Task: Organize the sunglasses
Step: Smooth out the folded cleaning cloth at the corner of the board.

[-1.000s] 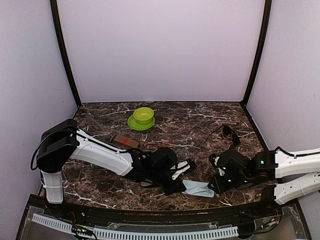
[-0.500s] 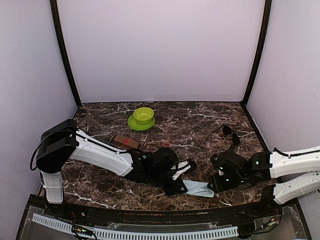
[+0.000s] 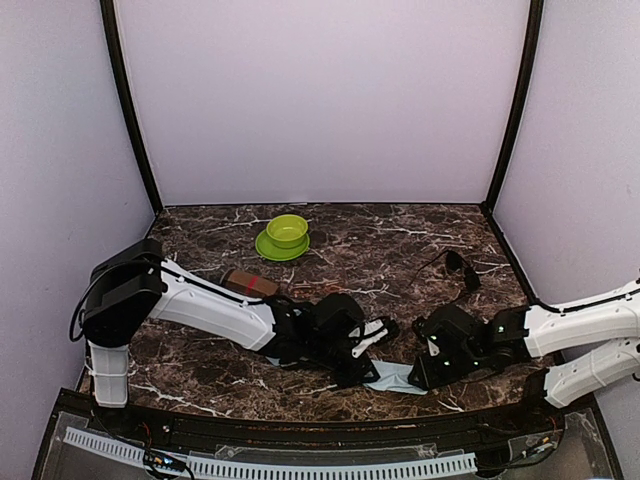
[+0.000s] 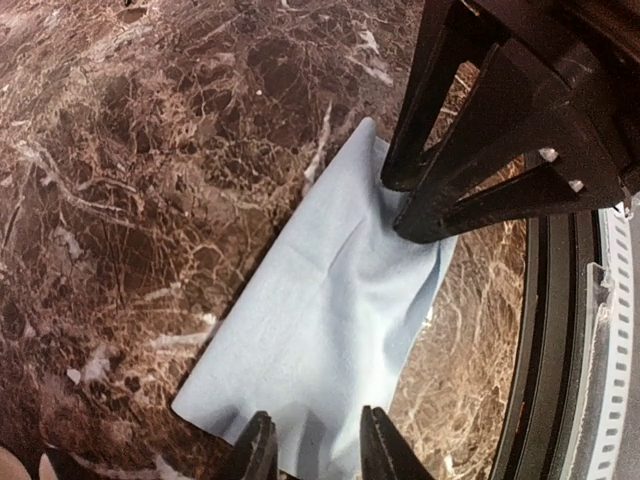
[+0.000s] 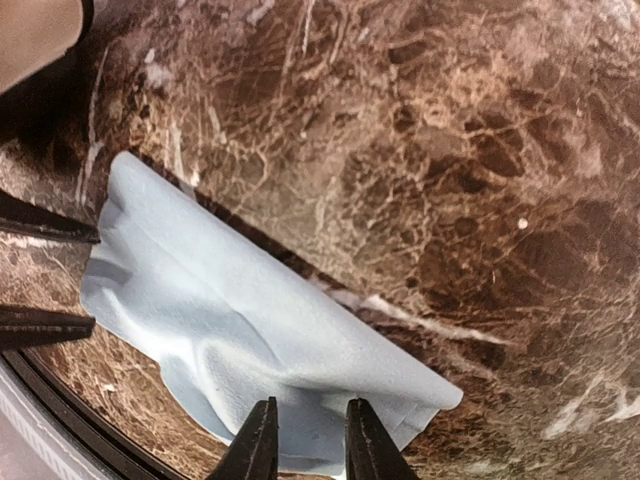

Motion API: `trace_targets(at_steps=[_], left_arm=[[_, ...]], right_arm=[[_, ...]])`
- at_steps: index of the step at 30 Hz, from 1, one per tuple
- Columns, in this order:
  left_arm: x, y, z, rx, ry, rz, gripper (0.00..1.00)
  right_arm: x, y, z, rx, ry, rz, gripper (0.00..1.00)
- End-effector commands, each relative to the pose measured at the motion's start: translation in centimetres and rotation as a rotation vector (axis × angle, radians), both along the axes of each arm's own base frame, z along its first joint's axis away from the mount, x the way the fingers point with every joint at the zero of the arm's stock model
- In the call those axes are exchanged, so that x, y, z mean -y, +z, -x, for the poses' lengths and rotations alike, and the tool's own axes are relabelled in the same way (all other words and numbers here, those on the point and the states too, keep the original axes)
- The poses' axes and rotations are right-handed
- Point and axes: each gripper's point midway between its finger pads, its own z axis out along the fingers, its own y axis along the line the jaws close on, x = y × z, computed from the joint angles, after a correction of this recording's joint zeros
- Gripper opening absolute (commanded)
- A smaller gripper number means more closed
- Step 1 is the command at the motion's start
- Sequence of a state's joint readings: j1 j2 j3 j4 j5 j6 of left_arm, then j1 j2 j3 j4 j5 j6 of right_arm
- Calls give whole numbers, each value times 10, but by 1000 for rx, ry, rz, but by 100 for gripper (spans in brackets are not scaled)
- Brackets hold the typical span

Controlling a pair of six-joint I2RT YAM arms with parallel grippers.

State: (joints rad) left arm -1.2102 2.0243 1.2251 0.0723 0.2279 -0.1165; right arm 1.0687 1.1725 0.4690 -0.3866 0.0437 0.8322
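1. The black wire sunglasses (image 3: 457, 266) lie at the right rear of the tabletop (image 3: 380, 235), well apart from both arms, with nothing touching them. A brown oblong thing (image 3: 250, 284) lies left of centre; I cannot tell whether it is a second pair or a case.
2. A pale blue cloth (image 3: 398, 376) lies slightly rumpled near the front edge, between the two arms.
3. The left tool (image 4: 315, 452) sits low at one end of the cloth. Its jaws are a little apart with the hem between them, not clamped.
4. The right tool (image 5: 305, 440) stands the same way at the opposite end, jaws a little apart over the fabric.
5. The step in hand looks like dealing with the cloth, probably folding or moving it, before the sunglasses are handled.
6. The next move probably calls for both tools to close on the thin hem. The tips must be low enough to catch it, and the two should lift evenly so neither end slips out.
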Motion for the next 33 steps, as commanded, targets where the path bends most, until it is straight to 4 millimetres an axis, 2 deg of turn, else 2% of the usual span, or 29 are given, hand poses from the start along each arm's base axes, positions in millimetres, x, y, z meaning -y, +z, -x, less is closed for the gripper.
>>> trace_targets(at_steps=[1, 8, 15, 21, 26, 33], left_arm=[[-2, 0, 6, -4, -32, -18, 30], [-5, -5, 17, -5, -74, -46, 28], [-10, -11, 27, -1, -101, -85, 27], [-15, -15, 28, 15, -103, -116, 27], [-17, -11, 26, 29, -98, -113, 28], [-21, -15, 23, 57, -94, -133, 17]], right_arm=[[-7, 1, 9, -22, 31, -45, 24], [-5, -5, 22, -55, 63, -18, 23], [-4, -3, 30, -60, 72, -14, 22], [4, -3, 34, -63, 62, 9, 23], [2, 4, 33, -46, 62, -13, 26], [4, -4, 37, -65, 77, 18, 26]])
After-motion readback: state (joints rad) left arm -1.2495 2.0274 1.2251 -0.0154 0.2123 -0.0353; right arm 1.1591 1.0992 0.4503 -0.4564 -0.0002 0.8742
